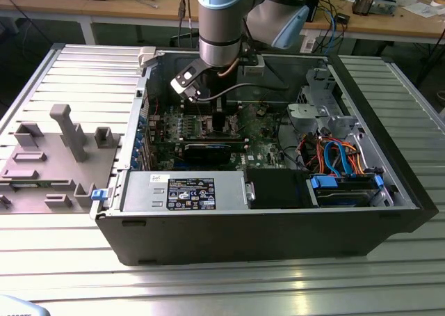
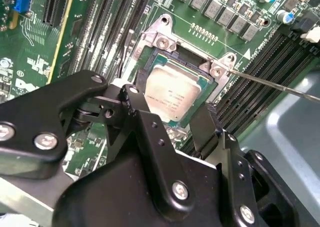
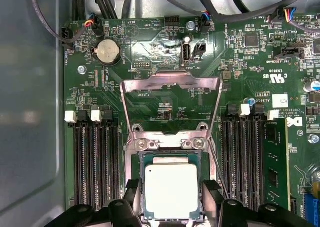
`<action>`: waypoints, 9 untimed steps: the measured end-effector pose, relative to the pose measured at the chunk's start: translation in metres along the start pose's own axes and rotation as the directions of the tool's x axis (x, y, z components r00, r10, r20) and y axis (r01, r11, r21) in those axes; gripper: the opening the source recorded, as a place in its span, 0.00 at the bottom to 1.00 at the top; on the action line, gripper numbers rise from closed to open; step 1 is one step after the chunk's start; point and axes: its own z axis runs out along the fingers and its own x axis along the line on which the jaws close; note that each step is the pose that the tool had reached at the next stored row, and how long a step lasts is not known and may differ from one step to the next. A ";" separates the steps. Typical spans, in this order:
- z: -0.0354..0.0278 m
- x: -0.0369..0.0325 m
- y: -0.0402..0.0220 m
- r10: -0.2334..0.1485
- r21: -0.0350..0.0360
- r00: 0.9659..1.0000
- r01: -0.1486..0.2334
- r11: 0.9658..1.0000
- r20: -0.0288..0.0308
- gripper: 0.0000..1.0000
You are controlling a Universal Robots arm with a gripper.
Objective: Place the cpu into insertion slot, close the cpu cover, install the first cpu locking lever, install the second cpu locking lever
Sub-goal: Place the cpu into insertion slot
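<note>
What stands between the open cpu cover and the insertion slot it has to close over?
The gripper itself: its fingers flank the cpu, which sits in the insertion slot, below the swung-open cpu cover. Nothing else visible blocks it.

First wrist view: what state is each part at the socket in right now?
chip, lying flat in the socket
socket, holds the chip
cover, tipped up open, off the chip
lever, unlatched, sticking out
claw, open, straddling the chip
</note>
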 end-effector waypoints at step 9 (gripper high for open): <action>-0.0192 0.0025 0.0060 -0.007 0.002 1.000 0.007 1.000 0.001 0.35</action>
